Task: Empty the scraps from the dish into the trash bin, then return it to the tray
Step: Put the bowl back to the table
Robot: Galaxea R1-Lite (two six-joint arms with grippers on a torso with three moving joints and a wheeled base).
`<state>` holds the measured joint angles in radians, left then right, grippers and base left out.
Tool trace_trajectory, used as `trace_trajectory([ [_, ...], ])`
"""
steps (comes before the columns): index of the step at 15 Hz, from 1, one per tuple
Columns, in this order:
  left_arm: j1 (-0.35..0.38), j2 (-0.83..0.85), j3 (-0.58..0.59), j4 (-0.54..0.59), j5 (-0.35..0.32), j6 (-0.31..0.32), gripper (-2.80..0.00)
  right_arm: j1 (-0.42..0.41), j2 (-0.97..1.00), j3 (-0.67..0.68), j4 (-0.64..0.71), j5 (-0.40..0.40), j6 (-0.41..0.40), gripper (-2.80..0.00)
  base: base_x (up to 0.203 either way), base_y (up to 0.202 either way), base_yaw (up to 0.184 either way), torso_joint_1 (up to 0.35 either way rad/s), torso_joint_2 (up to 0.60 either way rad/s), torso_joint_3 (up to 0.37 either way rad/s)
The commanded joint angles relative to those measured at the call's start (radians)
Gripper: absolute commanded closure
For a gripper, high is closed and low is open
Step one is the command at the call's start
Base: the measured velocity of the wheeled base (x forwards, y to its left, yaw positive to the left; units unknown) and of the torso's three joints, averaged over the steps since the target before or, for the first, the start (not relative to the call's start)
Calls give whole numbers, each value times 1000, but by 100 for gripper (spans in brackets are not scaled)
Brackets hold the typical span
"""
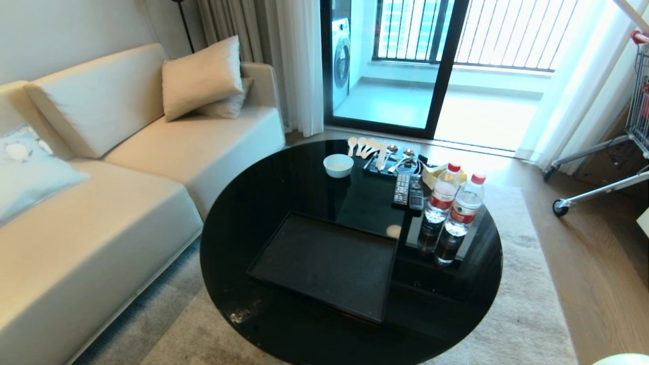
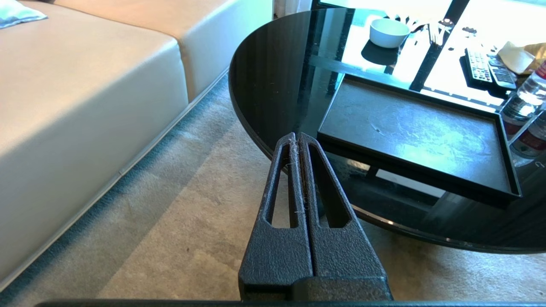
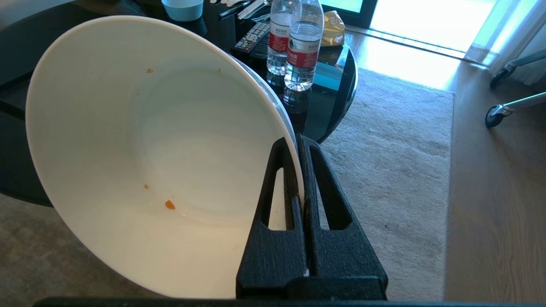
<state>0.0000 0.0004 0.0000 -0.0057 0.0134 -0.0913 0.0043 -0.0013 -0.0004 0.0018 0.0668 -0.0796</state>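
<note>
Off the head view, right pincer (image 3: 298,140) clamped on dish (image 3: 149,149) rim, left pincer (image 2: 297,137) together, tray (image 1: 324,263) bare.

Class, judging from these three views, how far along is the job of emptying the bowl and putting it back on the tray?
Partly done, it seems: the bowl holds only a few orange specks, so the tipping-out looks finished. In hand: the right gripper is shut on the bowl's rim, beside the table. Left: the tray lies bare, waiting for the bowl. The left gripper is shut and idle.

Black round table (image 1: 263,203) under tray (image 1: 324,263)
</note>
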Motion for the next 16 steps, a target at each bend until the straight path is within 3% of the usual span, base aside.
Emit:
trace_trajectory([
  [1, 0, 0, 0, 0, 0, -1, 0, 0, 1, 0, 0, 1, 0, 0, 0, 0, 0, 0, 0, 0],
  [4, 0, 0, 0, 0, 0, -1, 0, 0, 7, -6, 17, -1, -22, 0, 0, 0, 0, 0, 0, 0],
  [6, 0, 0, 0, 0, 0, -1, 0, -1, 4, -12, 11, 5, -100, 0, 0, 0, 0, 0, 0, 0],
  [8, 0, 0, 0, 0, 0, -1, 0, 0, 43, -63, 21, 44, -123, 0, 0, 0, 0, 0, 0, 0],
  [11, 0, 0, 0, 0, 0, -1, 0, 0, 212, -157, 23, 111, -145, 0, 0, 0, 0, 0, 0, 0],
  [16, 0, 0, 0, 0, 0, -1, 0, 3, 672, -368, -37, 129, -235, 0, 0, 0, 0, 0, 0, 0],
])
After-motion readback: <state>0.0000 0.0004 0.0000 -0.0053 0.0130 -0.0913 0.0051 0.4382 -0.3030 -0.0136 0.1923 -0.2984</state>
